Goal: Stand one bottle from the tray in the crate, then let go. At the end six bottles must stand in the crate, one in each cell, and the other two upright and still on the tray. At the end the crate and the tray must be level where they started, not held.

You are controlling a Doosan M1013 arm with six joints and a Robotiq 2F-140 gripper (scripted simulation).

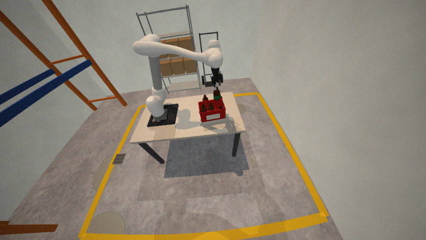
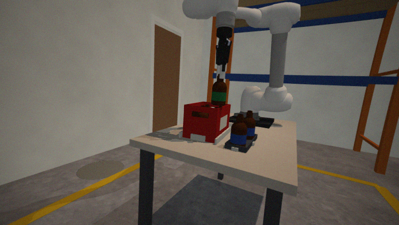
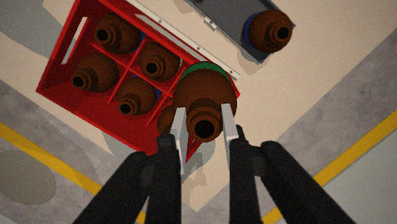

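Note:
My gripper (image 1: 216, 87) (image 2: 220, 76) (image 3: 204, 119) is shut on the neck of a brown bottle with a green label (image 1: 216, 94) (image 2: 219, 94) (image 3: 204, 89). The bottle hangs upright over a corner cell of the red crate (image 1: 212, 114) (image 2: 203, 125) (image 3: 103, 118), on the side nearest the tray, with its base about level with the crate's rim. Several brown bottles (image 3: 151, 63) stand in the other cells. Two blue-labelled bottles (image 2: 238, 131) (image 2: 249, 124) stand on the dark tray (image 2: 240, 147) (image 3: 230, 14) beside the crate; one of them (image 3: 270, 30) shows in the wrist view.
Crate and tray rest on a beige table (image 1: 185, 128) (image 2: 265, 162) (image 3: 306, 71). The arm's base (image 1: 162, 114) (image 2: 251, 120) stands on the same table. A shelf rack with boxes (image 1: 176, 59) and a hand truck (image 1: 205, 56) stand behind. A yellow line (image 1: 286, 140) marks the floor.

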